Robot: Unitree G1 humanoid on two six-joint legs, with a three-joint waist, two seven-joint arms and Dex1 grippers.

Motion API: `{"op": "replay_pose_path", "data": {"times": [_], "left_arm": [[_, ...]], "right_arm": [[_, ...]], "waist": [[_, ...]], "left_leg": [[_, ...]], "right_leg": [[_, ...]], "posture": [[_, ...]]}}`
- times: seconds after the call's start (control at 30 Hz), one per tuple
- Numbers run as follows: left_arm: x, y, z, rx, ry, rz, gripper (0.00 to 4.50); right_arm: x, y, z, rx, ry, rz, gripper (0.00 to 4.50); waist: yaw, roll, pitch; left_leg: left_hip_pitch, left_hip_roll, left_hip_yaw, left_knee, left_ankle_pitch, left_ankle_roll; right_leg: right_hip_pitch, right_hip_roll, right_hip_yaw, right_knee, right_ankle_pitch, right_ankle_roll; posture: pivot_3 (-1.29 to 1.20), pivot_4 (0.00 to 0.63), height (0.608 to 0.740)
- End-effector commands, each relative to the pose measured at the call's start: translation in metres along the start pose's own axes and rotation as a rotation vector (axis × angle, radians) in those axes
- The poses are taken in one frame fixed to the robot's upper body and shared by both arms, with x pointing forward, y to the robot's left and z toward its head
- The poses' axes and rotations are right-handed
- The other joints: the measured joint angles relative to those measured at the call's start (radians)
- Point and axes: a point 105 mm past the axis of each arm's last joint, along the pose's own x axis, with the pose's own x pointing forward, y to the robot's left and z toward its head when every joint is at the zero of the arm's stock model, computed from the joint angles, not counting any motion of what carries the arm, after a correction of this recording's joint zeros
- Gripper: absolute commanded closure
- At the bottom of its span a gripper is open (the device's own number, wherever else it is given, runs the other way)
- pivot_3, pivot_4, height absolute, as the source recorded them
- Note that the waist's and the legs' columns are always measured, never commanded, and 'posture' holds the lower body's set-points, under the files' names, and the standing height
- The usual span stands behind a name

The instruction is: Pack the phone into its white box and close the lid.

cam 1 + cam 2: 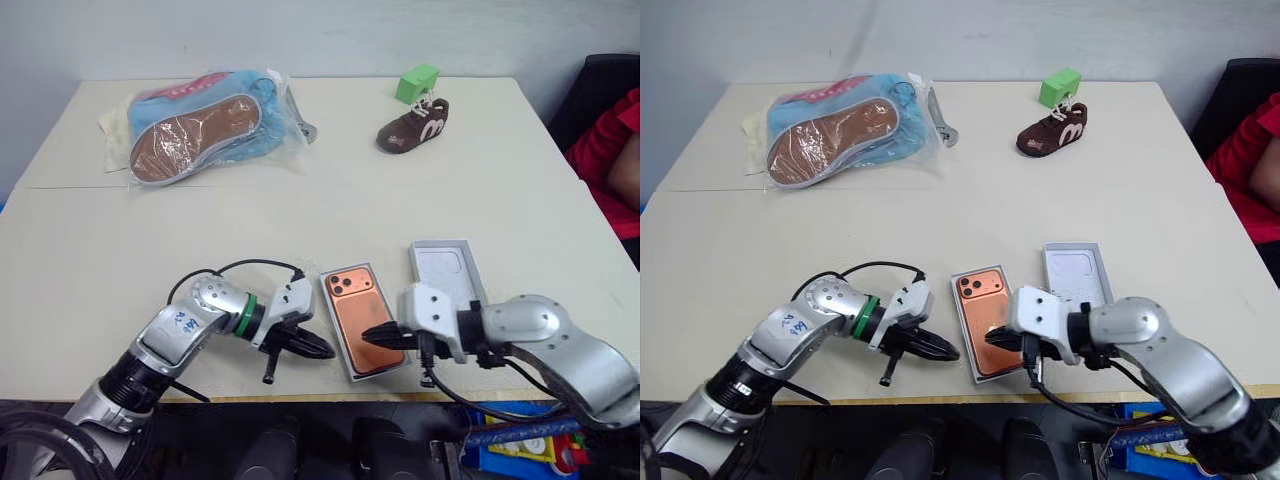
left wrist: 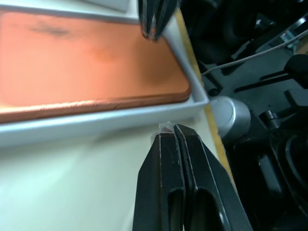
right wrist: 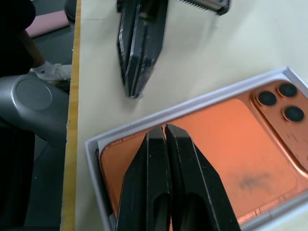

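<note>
— Pale beige table (image 1: 120,260), seen from above and behind the arms. Ran back to a light wall. Near edge lay just below both grippers. Held wide bare room across the middle and the left.

— And at the far side?

— Carried a bagged blue slipper (image 1: 200,125) at far left, sole up. Carried a small brown shoe (image 1: 412,126) at far right, with a green block (image 1: 417,83) touching behind it. Showed a person's red sleeve (image 1: 612,160) past the right edge.

— Where was the phone?

— Lay face down in the white box (image 1: 340,340), camera bump toward the far end. Filled the tray almost wall to wall: the phone (image 1: 362,318), orange-copper, flat. Sat close to the near table edge, between the two grippers.

— And the lid?

— Rested just to the right of the box, inside facing up: the lid (image 1: 445,268), white, empty, partly covered at its near end by the right arm.

— Left gripper?

— Fully closed, holding nothing: left gripper (image 1: 322,350). Pointed right, tip low over the table just beside the box's left wall near its near corner. Contact with the wall not clear.

— Right gripper?

— Also pressed shut, empty: right gripper (image 1: 372,336). Pointed left and down, tip over the near end of the phone's back. Could not tell whether touching or just above.

— Room to move?

— Tight at the near edge, open toward the far side.
</note>
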Motion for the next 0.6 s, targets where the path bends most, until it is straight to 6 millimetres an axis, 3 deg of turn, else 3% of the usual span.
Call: {"op": "replay_pose_path", "data": {"times": [0.03,0.2,0.33,0.4,0.5,0.6], "left_arm": [[-0.010,-0.006,0.005,0.027,-0.014,-0.006,4.50],[-0.020,-0.009,0.007,-0.004,-0.067,0.013,4.50],[-0.034,-0.009,0.010,-0.056,-0.124,0.056,4.50],[-0.048,-0.007,0.015,-0.115,-0.173,0.076,4.50],[-0.075,-0.015,0.032,-0.225,-0.292,0.021,3.89],[-0.097,-0.017,0.046,-0.182,-0.365,0.038,2.95]], "right_arm": [[0.009,0.000,-0.001,-0.049,0.012,0.036,4.44],[0.012,-0.007,-0.033,-0.070,0.134,0.012,4.44],[0.006,-0.005,-0.026,-0.069,0.085,-0.013,4.44],[-0.010,-0.011,-0.011,-0.020,0.030,-0.093,4.44],[-0.042,-0.018,-0.003,0.098,0.018,-0.233,4.50],[-0.065,-0.025,-0.013,0.260,0.073,-0.408,4.50]], "waist": [[-0.005,0.000,0.000],[-0.006,0.000,0.000],[-0.005,0.000,-0.001],[-0.005,0.000,-0.001],[-0.004,0.000,0.000],[-0.004,0.000,-0.001]], "left_leg": [[0.000,0.000,0.000,0.000,0.000,0.000],[0.000,0.000,0.000,0.000,0.000,0.000],[0.001,0.000,0.000,0.001,0.000,0.000],[0.001,0.000,-0.001,0.001,0.000,0.000],[0.000,0.000,-0.001,0.002,0.000,0.000],[0.000,0.000,-0.003,0.001,0.000,0.000]], "right_leg": [[0.000,0.000,0.000,0.000,0.000,0.000],[0.000,0.000,0.000,0.001,0.000,0.000],[0.000,0.000,0.000,0.002,0.000,0.000],[0.000,0.000,0.000,0.003,0.000,0.000],[0.000,0.000,0.000,0.008,0.000,0.000],[0.000,0.000,-0.001,0.008,0.000,0.000]], "posture": [[0.00,0.150,0.740],[0.00,0.150,0.740],[0.00,0.150,0.740],[0.00,0.150,0.740],[0.00,0.150,0.740],[0.00,0.150,0.740]]}}
